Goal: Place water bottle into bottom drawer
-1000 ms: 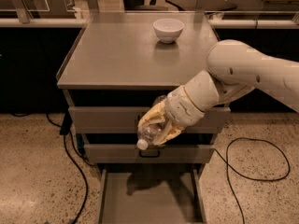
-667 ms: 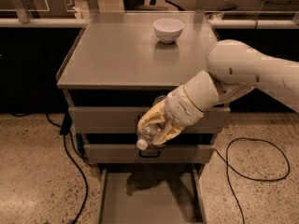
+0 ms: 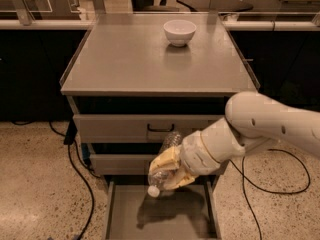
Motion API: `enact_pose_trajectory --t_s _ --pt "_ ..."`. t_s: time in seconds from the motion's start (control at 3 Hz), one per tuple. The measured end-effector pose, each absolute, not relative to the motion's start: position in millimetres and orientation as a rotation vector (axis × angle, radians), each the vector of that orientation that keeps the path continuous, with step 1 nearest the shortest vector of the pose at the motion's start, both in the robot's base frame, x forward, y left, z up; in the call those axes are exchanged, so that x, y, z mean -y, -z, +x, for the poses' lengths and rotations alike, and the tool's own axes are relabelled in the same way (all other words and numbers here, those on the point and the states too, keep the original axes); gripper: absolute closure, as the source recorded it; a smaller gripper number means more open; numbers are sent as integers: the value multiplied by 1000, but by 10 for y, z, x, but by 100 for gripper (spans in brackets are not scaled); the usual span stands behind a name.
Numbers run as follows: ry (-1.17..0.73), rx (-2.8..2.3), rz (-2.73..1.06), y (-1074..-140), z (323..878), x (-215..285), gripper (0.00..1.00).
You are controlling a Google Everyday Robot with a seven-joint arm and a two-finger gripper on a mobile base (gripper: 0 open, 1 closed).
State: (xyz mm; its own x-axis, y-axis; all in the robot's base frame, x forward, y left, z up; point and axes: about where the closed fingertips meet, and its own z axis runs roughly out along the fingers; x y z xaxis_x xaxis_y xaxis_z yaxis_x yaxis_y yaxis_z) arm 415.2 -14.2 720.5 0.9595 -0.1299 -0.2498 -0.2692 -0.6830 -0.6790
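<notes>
Gripper [image 3: 169, 171] has its fingers clamped round the water bottle [image 3: 158, 180] — tilted, cap down, hanging just over the open bottom drawer [image 3: 131, 215]. Looks like the carry's done — next it needs lowering in, then letting go.

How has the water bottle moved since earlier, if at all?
Yes, downward: the water bottle, in the gripper, has its cap below the middle drawer front, over the bottom drawer.

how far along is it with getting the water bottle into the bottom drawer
Done: the bottom drawer is pulled open, and the gripper is shut on the water bottle. In hand: the bottle hangs tilted, cap down, above the drawer floor. Left: lower it in and release; nothing lies in the drawer yet.
</notes>
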Motion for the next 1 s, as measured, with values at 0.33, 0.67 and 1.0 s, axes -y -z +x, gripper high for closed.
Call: enact_pose_trajectory --t_s 0.33,0.67,1.0 --pt "-271 -307 -2289 -6583 3737 238 100" --pt "-258 -377 -2206 -5713 3276 447 100" --pt "-253 -372 -2209 -5672 3263 423 100"
